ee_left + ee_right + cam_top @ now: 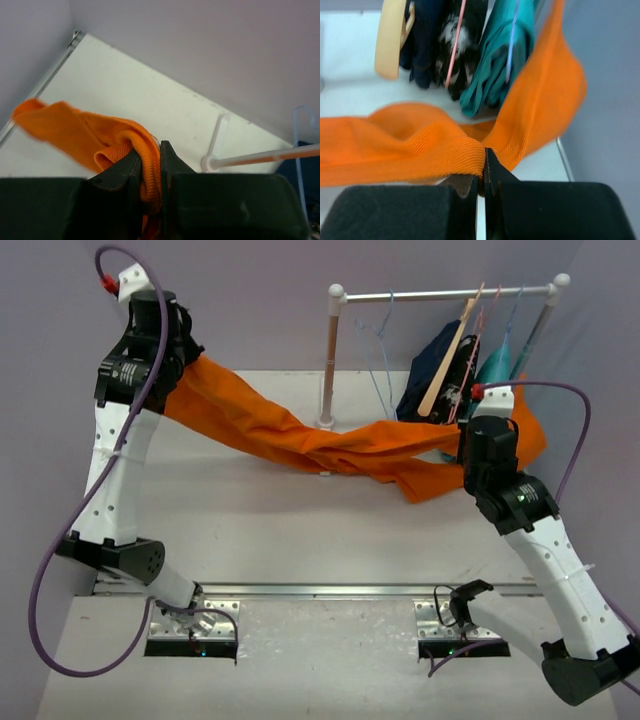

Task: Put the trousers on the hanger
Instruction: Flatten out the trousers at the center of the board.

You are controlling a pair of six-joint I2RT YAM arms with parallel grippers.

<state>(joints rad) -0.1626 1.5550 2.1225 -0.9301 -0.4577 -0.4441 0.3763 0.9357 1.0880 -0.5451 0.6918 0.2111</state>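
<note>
The orange trousers (pixel 300 440) hang stretched in a sagging band above the table between both arms. At the far left, raised high, my left gripper (pixel 188 365) is shut on a bunched fold of the trousers (pixel 65 125), which is pinched between the gripper's (pixel 150 152) black fingers. My right gripper (pixel 472 430) is on the right by the rack and is shut on the other end, with the cloth (pixel 395 145) nipped at the tips of the gripper (pixel 482 160). The pale blue wire hanger (pixel 380 355) hangs empty from the rail, behind the middle of the trousers.
A white clothes rack (pixel 328 350) stands at the back, its rail (pixel 440 295) running right. On it hang a tan wooden hanger (pixel 447 365), a dark navy garment (pixel 428 375), a pink wire hanger (pixel 455 45) and a teal garment (pixel 495 65). Purple walls enclose the table.
</note>
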